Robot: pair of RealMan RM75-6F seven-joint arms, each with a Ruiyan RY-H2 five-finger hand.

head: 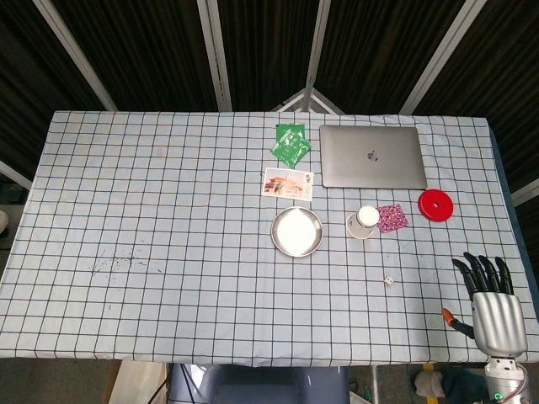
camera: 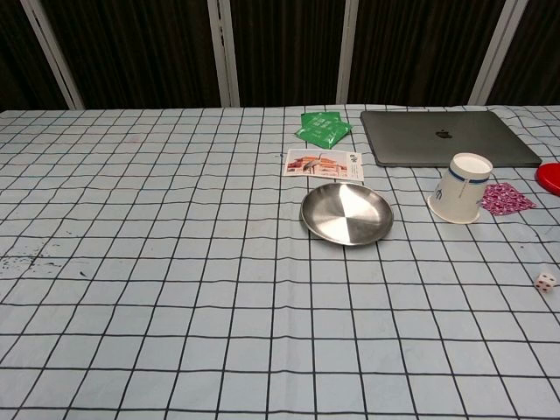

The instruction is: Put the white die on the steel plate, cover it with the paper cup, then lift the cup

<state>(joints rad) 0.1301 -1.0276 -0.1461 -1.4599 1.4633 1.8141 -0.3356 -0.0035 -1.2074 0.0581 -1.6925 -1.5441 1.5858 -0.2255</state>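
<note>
The small white die (head: 388,281) (camera: 545,281) lies on the checked cloth, right of centre and nearer the front edge. The round steel plate (head: 296,231) (camera: 347,213) sits bare in the middle of the table. To its right, a white paper cup (head: 365,221) (camera: 461,188) stands upside down. My right hand (head: 492,305) hovers at the front right corner, fingers spread and holding nothing, well right of the die; the chest view does not show it. My left hand appears in neither view.
A closed grey laptop (head: 372,156) (camera: 446,136) lies at the back right. A green packet (head: 290,143) (camera: 323,129) and a printed card (head: 288,183) (camera: 324,164) sit behind the plate. A pink patterned piece (head: 392,219) (camera: 507,199) and a red disc (head: 435,204) lie right of the cup.
</note>
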